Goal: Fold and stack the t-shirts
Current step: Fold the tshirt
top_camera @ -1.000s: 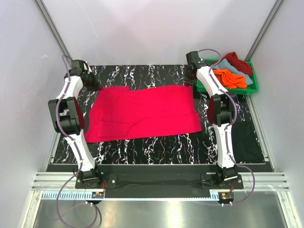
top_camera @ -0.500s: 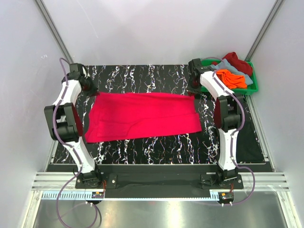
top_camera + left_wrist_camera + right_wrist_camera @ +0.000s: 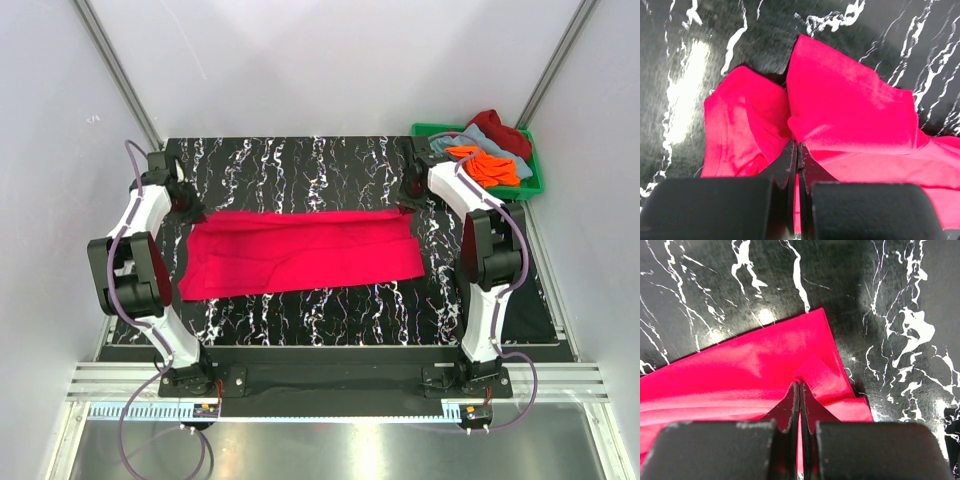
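The pinkish-red t-shirt (image 3: 300,250) is thin, soft and light. Judging by its drape, it has no stiffness and will sag and crease wherever it is unsupported. It is therefore best taken at two points along one edge, near the corners, and carried with both ends level. The left claw (image 3: 797,145) is pressed fully closed with a pinch of the fabric between its tips. The right claw (image 3: 799,385) is likewise closed on a corner of the cloth. In the top view the shirt lies as a wide band across the centre of the counter (image 3: 300,160), and its upper edge appears doubled over between the two claws. The colour is uniform, with no print visible, and shallow wrinkles run lengthwise. The other t-shirts (image 3: 487,165) are piled in the green crate (image 3: 528,187) at the upper right.
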